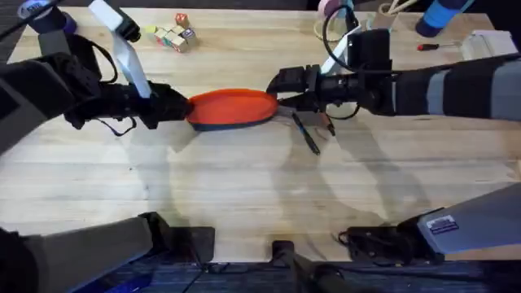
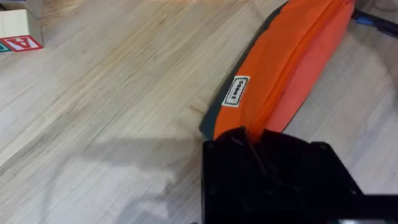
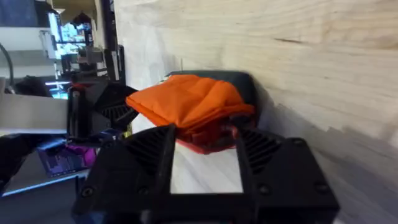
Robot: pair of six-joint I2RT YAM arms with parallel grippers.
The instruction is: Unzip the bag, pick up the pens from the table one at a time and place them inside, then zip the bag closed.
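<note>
The orange pencil pouch [image 1: 233, 109] lies mid-worktop [image 1: 244, 195], nearer the far edge. The left claw [image 1: 183, 106] pinches its left end; the right claw [image 1: 281, 96] is closing on its right end. A black pen [image 1: 306, 134] lies just right of the pouch.

A robotics lab: wooden table [image 1: 244, 171] (two arms), cluttered equipment shelves behind

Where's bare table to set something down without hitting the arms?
The wide strip of table between the bag and the arm bases is bare. Crowded: around the bag, with both grippers at its ends, the black pen just right, and blocks behind.
</note>
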